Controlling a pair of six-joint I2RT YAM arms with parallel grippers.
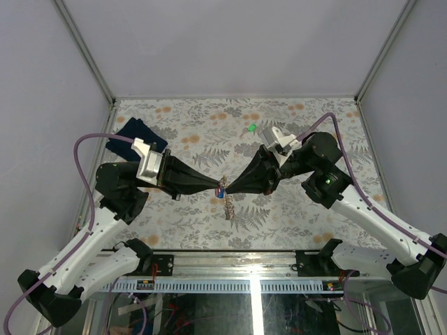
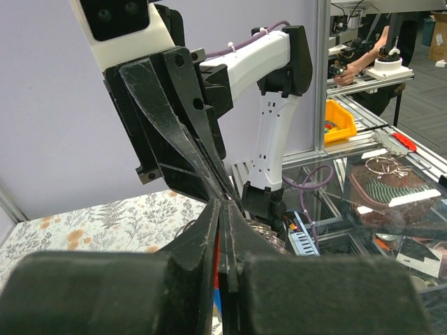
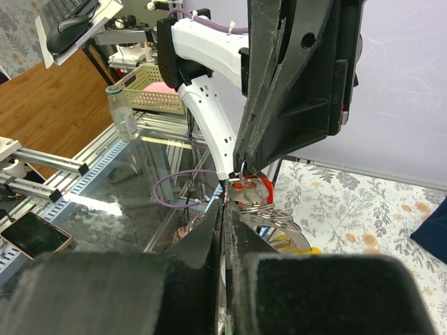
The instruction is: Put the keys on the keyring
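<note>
From above, the left gripper [image 1: 217,184] and the right gripper [image 1: 230,187] are being held tip to tip over the middle of the floral table [image 1: 314,125]. Both have their fingers pressed together. The keyring [image 1: 223,190] and the keys [image 1: 221,196] are being gripped where the tips meet, with the chain [image 1: 230,209] dangling toward the near edge. A green-tagged key [image 1: 252,128] is lying well apart at the far side. A dark blue cloth [image 1: 137,135] is lying at the far left.

In the left wrist view, the ring is being almost wholly blocked by the right gripper [image 2: 222,199], which fills the middle. A sliver of a red tag [image 2: 216,257] is showing past the left fingers [image 2: 195,244].

In the right wrist view, the left gripper [image 3: 241,167] is reaching down onto the red tag [image 3: 250,187]. The keyring's silver loops [image 3: 269,213] are being held just beside the closed right fingers [image 3: 202,237], but the contact itself is hidden. Beyond the table edge, a bottle [image 3: 122,112], a basket [image 3: 150,87] and a phone [image 3: 31,236] are showing.
</note>
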